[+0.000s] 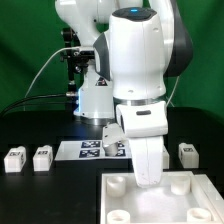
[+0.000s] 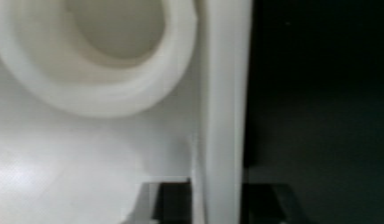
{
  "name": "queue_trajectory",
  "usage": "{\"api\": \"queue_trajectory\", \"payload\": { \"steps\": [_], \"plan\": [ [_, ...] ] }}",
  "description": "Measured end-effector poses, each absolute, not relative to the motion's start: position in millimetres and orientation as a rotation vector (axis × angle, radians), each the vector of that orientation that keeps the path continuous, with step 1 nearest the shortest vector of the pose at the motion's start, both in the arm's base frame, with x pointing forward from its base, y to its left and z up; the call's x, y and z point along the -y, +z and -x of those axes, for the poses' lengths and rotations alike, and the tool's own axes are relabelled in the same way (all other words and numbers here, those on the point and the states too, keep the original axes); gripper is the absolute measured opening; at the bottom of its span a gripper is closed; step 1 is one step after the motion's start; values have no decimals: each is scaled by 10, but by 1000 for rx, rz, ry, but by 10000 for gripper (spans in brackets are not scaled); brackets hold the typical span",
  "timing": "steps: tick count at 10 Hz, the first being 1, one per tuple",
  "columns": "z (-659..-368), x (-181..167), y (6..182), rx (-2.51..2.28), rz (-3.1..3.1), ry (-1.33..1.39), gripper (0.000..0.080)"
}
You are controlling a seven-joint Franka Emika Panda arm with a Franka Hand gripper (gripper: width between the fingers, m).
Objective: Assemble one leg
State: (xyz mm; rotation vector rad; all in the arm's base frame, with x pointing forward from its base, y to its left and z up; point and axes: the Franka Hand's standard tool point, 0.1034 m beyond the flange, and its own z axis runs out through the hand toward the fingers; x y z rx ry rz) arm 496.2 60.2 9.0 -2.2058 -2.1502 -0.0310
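Note:
The broad white slab (image 1: 192, 206) with round corner sockets lies at the front of the table. My gripper (image 1: 148, 177) points straight down at the slab's far edge. In the wrist view the slab (image 2: 64, 150) fills the left of the picture, with one round socket (image 2: 104, 45) close by. Its thin edge wall (image 2: 221, 110) runs between my gripper's (image 2: 217, 196) two dark fingers (image 2: 171, 200), which press on both sides of it. Two legs (image 1: 15, 158) (image 1: 42, 157), small white tagged pegs, stand at the exterior view's left. A third leg (image 1: 187, 152) stands at its right.
The marker board (image 1: 92, 150) lies flat behind the slab, just in front of the robot's white base (image 1: 95, 100). Cables and a dark stand (image 1: 68, 55) are at the back. The table is black with a green backdrop.

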Motion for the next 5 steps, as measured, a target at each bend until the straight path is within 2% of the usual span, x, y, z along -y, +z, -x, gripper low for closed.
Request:
{"api": "queue_trajectory", "payload": {
  "steps": [2,3,4,5],
  "plan": [
    [-4962,-597,89,2149,2207,-31,377],
    [-4962,-595,89,2149,2207,-30,377],
    [-4962,-592,89,2148,2208,-30,571],
    [-4963,-590,89,2148,2208,-30,571]
  ]
}}
